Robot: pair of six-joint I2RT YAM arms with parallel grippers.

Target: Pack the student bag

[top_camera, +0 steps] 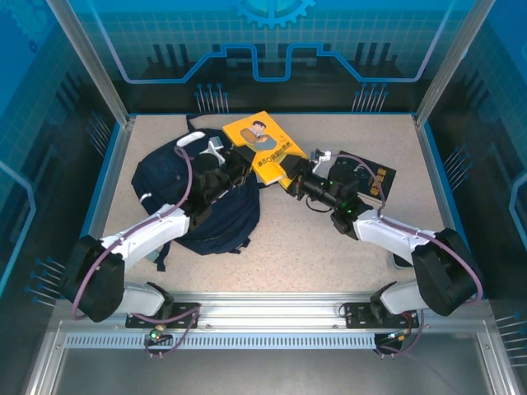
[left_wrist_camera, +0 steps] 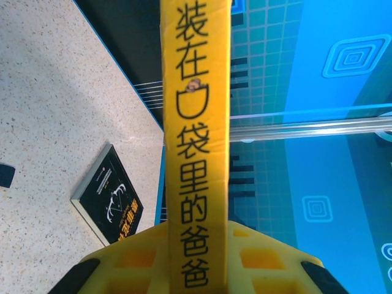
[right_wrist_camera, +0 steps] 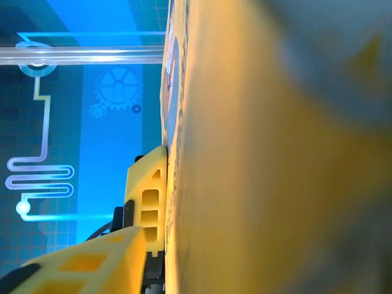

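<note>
Reaching over the student bag point(top_camera: 165, 179), my left pincer point(top_camera: 240, 158) clamps the yellow book point(top_camera: 262, 141); right pincer point(top_camera: 295, 174) straddles it, tightness I can't tell.

Down the spine of the yellow book point(left_wrist_camera: 195, 122) I read 装在口袋里的爸爸. The title on the black book point(left_wrist_camera: 109, 203) is too small for me.
</note>
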